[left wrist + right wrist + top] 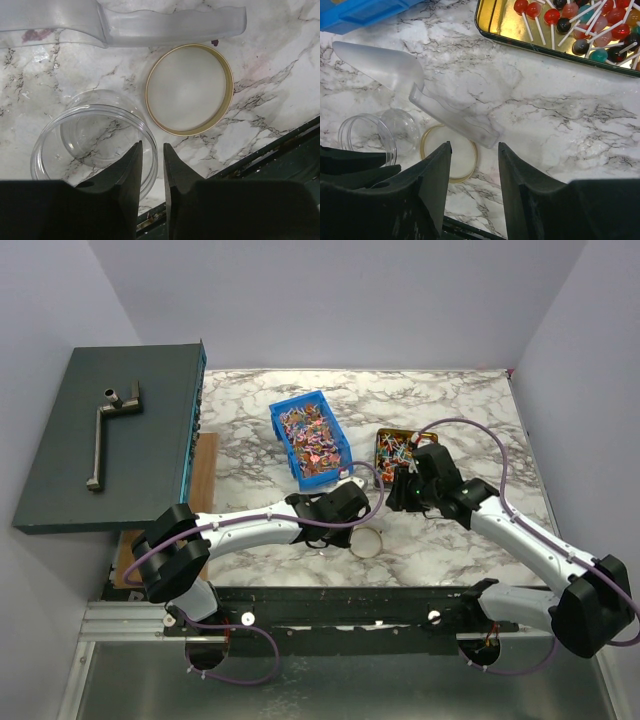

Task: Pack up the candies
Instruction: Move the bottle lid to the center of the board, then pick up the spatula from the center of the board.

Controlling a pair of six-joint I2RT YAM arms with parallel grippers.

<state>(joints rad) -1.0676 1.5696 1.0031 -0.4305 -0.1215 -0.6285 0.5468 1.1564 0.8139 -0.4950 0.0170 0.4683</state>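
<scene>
The candies (310,437) fill a blue bin (283,412) at the table's back middle; only the bin's corner (365,10) reaches the right wrist view. An empty clear jar (75,145) has its mouth toward my left gripper (152,145). That gripper's jaws stand slightly apart with the jar's thin rim between them, touching neither. A round gold lid (190,90) lies beside the jar. A clear plastic scoop (420,95) lies on the marble. My right gripper (474,144) is only part open, with nothing between the fingers.
A gold tin (495,20) of lollipops (580,25) sits right of the blue bin. A dark grey box (60,470) with a metal crank (105,430) fills the left side, beside a wooden board (205,470). The black base rail (350,602) runs along the near edge.
</scene>
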